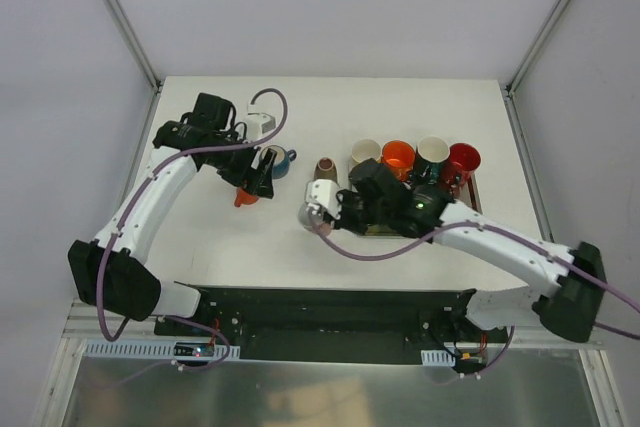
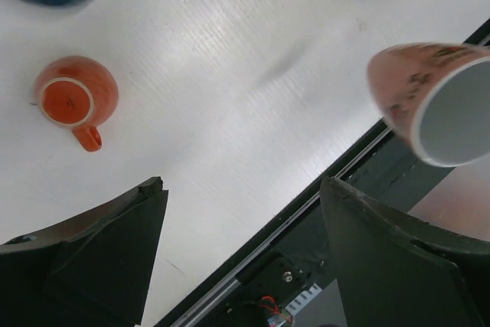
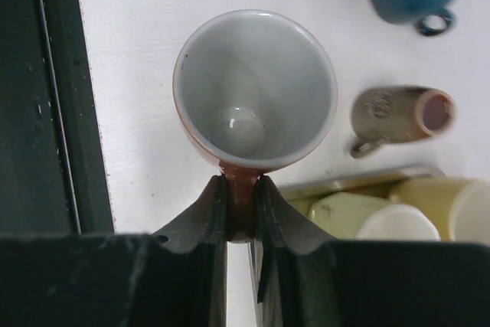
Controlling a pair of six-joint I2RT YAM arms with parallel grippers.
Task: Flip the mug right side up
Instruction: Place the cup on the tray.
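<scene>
My right gripper (image 3: 241,189) is shut on the handle of a pinkish mug (image 3: 255,89) with a white inside. The mug's mouth faces the right wrist camera. In the top view the mug (image 1: 318,202) hangs tilted over the table's middle, in front of the right gripper (image 1: 338,209). The left wrist view shows it at the right edge, mug (image 2: 436,101) with its mouth turned down and to the right. My left gripper (image 2: 241,185) is open and holds nothing. It hovers at the left gripper (image 1: 255,179), above a small orange mug (image 2: 75,97) that stands bottom up.
A blue mug (image 1: 278,159) stands bottom up behind the orange one (image 1: 245,197). A brown mug (image 1: 326,168) stands bottom up beside the metal tray (image 3: 360,180), which holds several upright mugs (image 1: 398,157).
</scene>
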